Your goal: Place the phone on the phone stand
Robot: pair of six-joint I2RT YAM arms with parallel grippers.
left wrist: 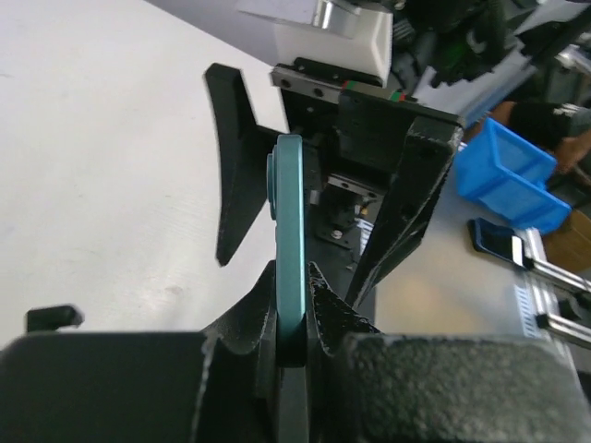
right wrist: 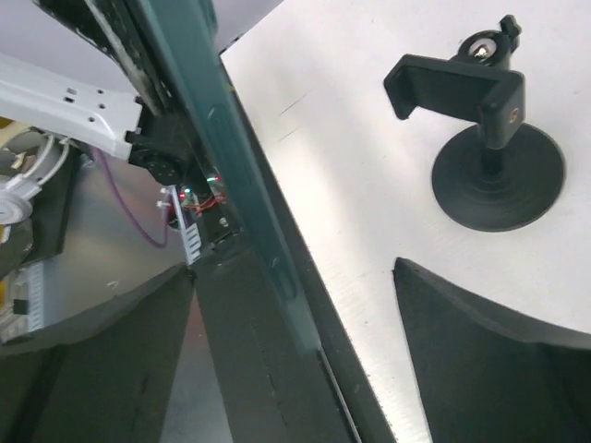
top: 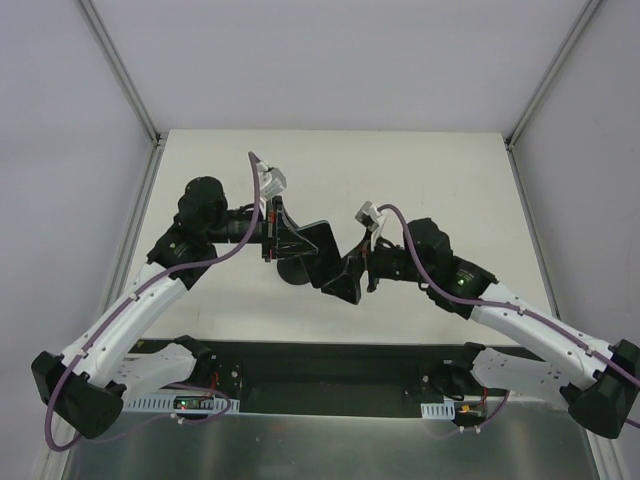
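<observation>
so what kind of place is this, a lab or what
Probably a robotics lab test cell: left arm and right arm bolted to a white table, white panels on metal posts around it, a blue bin beyond.

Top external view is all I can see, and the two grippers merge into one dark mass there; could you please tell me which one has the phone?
Observer: The left gripper has it. The left wrist view shows its fingers shut on the phone, held edge-on with the teal side showing.
Operator: Thank you. Is the right gripper touching it?
Observer: The right gripper is open, with a finger on each side of the phone. One finger stands clearly apart; the other is close, and I cannot tell whether it touches.
Operator: And is the phone stand free?
Observer: Yes. In the right wrist view the phone stand sits upright on the table, its bracket empty.
</observation>
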